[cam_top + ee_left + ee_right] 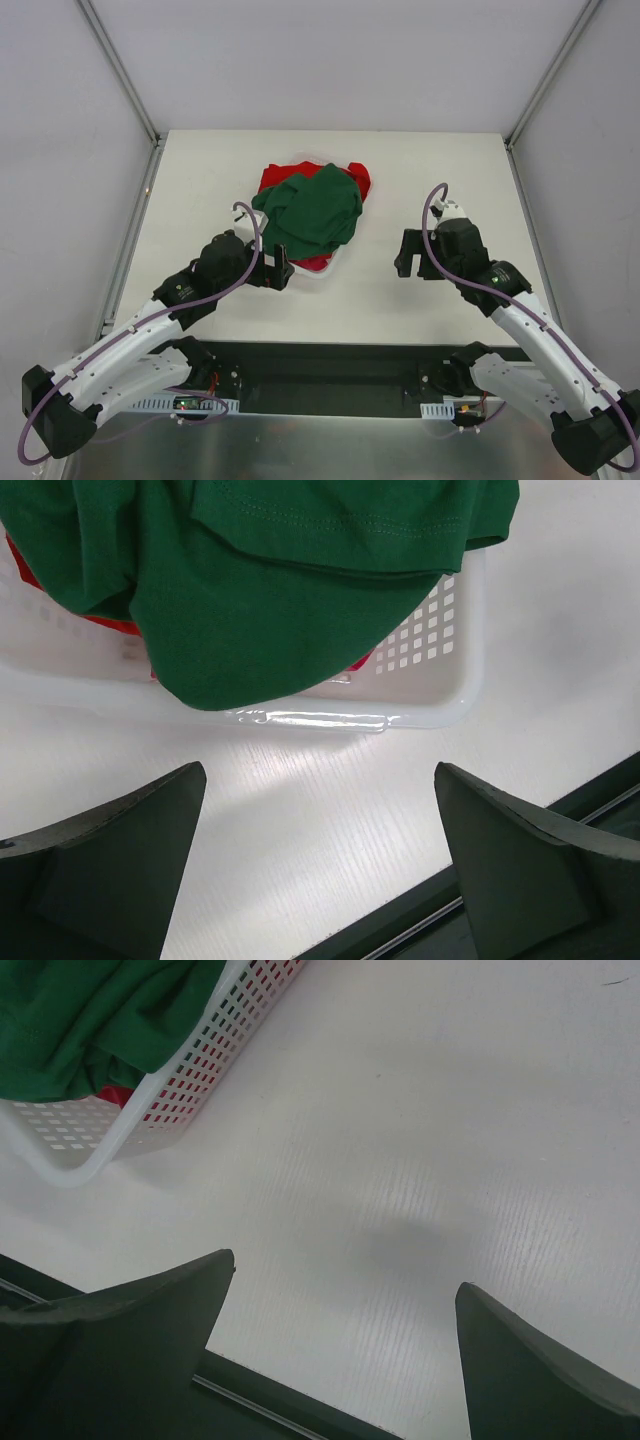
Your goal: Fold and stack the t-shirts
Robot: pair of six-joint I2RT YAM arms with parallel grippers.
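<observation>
Desk: we list a white matte desk [450, 170], its surface finely ribbed in the wrist views.
Walls: we see plain pale grey walls [330, 60] on three sides.
Frame: thin metal struts [120, 68] run down the wall joints to the desk's far corners.
Near edge: a dark rail [330, 362] borders the desk.
Light: even and diffuse; we note one faint soft shadow [410, 1240] on the desk.

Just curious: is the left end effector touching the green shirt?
Apart. The left wrist view shows bare table between the left end effector and the green shirt hanging over the basket.
</observation>
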